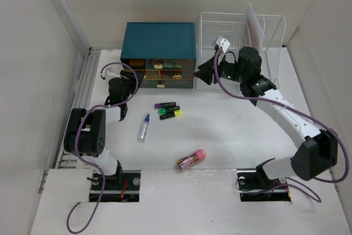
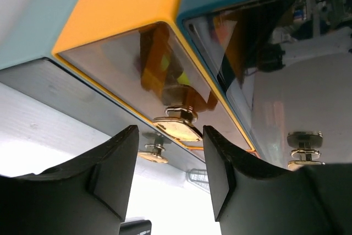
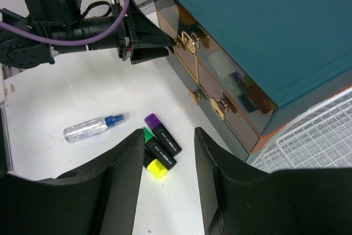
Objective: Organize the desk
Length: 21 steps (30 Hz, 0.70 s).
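Note:
The white desk (image 1: 236,136) holds a teal drawer box (image 1: 158,39) at the back. My left gripper (image 1: 139,78) is open at the box's middle left drawer. In the left wrist view the open gripper (image 2: 170,174) straddles a brass knob (image 2: 179,126) without touching it. My right gripper (image 1: 201,74) is open and empty, raised near the box's right end. It hangs behind and to the right of the purple, green and yellow highlighters (image 3: 162,144). The highlighters (image 1: 168,110) lie mid-desk beside a small spray bottle (image 1: 144,127).
A white wire rack (image 1: 242,39) with papers stands right of the drawer box. A pink and yellow object (image 1: 191,159) lies near the front edge. The spray bottle (image 3: 91,129) and the left arm (image 3: 66,20) show in the right wrist view.

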Motion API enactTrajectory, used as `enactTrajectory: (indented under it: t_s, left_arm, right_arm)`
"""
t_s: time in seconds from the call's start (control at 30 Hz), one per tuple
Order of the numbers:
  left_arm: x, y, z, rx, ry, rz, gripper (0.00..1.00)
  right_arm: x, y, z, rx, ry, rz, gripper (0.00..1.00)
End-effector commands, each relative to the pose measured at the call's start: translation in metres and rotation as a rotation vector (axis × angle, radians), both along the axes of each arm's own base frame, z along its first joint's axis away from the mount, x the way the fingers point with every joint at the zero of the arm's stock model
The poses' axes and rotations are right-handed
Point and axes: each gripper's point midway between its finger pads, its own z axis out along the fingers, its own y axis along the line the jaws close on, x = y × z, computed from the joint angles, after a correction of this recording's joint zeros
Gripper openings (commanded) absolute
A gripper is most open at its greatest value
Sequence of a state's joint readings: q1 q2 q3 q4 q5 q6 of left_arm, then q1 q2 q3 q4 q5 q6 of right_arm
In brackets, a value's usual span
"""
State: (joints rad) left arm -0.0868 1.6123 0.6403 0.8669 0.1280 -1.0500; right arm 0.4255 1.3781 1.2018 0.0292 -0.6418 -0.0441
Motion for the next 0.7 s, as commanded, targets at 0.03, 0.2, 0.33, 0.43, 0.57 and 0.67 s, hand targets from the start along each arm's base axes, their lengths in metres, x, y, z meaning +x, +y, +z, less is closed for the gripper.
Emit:
enactTrajectory:
  t_s: [0.03, 0.2, 0.33, 0.43, 0.57, 0.67]
  left_arm:
    - [0.0156, -0.0033, 0.0351, -0.019, -0.115, 0.003, 0.47]
    - [0.0172, -0.0016, 0.0331, -0.017, -0.116, 0.014, 0.48]
    - [0.0183, 0.0002, 0.0353, -0.016, -0.125, 0.024, 0.48]
    - [0.0207, -0.0001, 0.0351, -0.016, -0.125, 0.024, 0.48]
    - [0.0223, 0.0014, 0.0335, -0.014, -0.127, 0.033, 0.48]
    - [0.0238, 0.0011, 0.0353, -0.025, -0.139, 0.035, 0.46]
  right_arm:
    - [-0.0062, 0.0003, 0.0188, 0.035, -0.042, 0.026, 0.47]
    - [-0.0043, 0.0012, 0.0151, 0.031, -0.034, 0.026, 0.47]
    - [-0.0058, 0.0019, 0.0152, 0.032, -0.033, 0.036, 0.47]
    - [-0.0058, 0.0019, 0.0152, 0.032, -0.033, 0.036, 0.47]
    - [-0.0054, 0.0017, 0.0152, 0.028, -0.042, 0.036, 0.47]
    - [-0.0069, 0.0024, 0.0153, 0.029, -0.041, 0.046, 0.47]
